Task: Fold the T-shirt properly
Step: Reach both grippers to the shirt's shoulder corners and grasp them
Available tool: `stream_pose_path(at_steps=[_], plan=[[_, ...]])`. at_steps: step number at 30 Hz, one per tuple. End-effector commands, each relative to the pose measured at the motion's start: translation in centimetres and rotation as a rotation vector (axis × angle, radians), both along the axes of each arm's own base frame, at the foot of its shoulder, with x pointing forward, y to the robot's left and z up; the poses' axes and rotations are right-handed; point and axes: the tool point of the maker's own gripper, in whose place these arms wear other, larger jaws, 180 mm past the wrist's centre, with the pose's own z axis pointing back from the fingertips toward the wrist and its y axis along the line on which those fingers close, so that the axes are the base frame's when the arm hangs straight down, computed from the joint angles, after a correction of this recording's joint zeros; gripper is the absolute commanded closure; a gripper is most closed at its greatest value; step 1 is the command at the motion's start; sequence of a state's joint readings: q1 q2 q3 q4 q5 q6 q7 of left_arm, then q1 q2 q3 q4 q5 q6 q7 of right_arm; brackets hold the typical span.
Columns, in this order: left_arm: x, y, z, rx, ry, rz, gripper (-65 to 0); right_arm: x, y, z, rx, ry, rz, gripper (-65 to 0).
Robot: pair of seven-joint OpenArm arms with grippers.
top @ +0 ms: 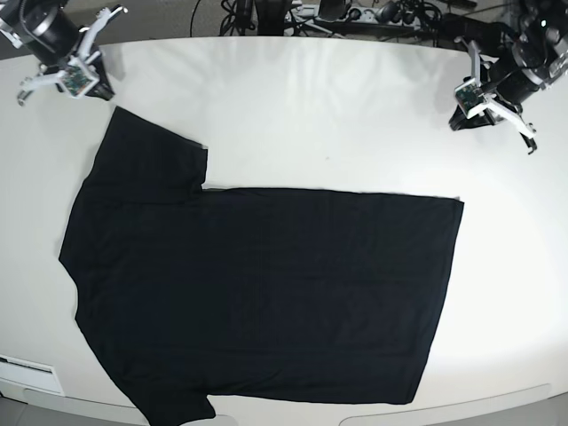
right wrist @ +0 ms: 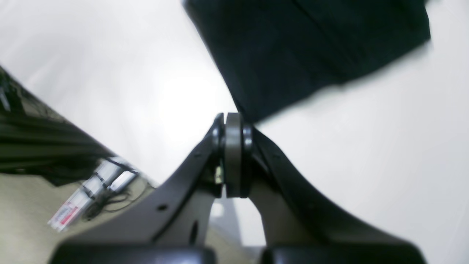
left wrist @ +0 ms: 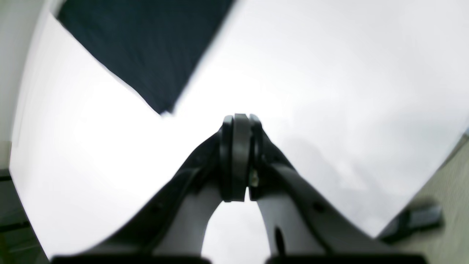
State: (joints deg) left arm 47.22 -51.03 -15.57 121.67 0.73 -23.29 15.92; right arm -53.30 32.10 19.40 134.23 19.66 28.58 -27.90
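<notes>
White table (top: 311, 106); cables (top: 355, 13) behind it.

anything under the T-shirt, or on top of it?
Nothing lies on the T-shirt; it is spread flat, plain black side up. Beneath it only the white table shows around its edges. The underside, and anything under it, is covered.

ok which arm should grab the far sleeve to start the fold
Right, probably. The right gripper sits just beyond the sleeve of the T-shirt, with a cloth corner right past its tips in its wrist view. The left gripper is at the hem end, far from that sleeve.
</notes>
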Motion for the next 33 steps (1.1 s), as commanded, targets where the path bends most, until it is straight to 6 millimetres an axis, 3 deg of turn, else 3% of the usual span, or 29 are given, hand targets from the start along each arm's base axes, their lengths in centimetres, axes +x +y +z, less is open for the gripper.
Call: stream_pose_path(at_steps=[1,6,11,12,15,16,21,26,33], plan=[[1.3,0.0,0.6,0.013,-0.043,-0.049,0.0,0.6,0.7,0.5,-0.003,-0.037,0.029,0.0],[4.1,4.2,-2.0,0.257,-0.05,-0.228,0.0,1.6,2.6,-0.8,-0.028,-0.069,0.074,0.0],[6.5,6.1,-3.0,0.259,-0.069,-0.366,0.0,0.9,3.4,-2.0,-0.022,-0.038,0.075,0.0],[6.8,5.9,-3.2,0.231,-0.064,-0.387,-5.3,0.9,3.4,-2.0,-0.02,-0.037,0.075,0.0],[7.0,5.5,-4.7,0.231,-0.026,-0.462,-30.5,0.9,3.4,-2.1,-0.021,-0.036,0.075,0.0],[7.2,5.5,-5.2,0.247,-0.021,-0.478,-35.4,0.8,3.4,-2.1,-0.02,-0.035,0.077,0.0],[8.0,5.2,-8.1,0.312,0.035,-0.544,-36.5,0.2,3.9,-2.3,-0.019,-0.013,0.124,0.0],[10.1,3.9,-10.6,0.338,0.028,-0.564,-36.5,0.0,3.5,-2.8,-0.047,-0.002,0.127,-23.6],[12.9,0.1,-13.0,0.345,0.024,-0.621,-36.5,0.8,1.0,-5.9,-0.09,0.038,0.09,-31.6]])
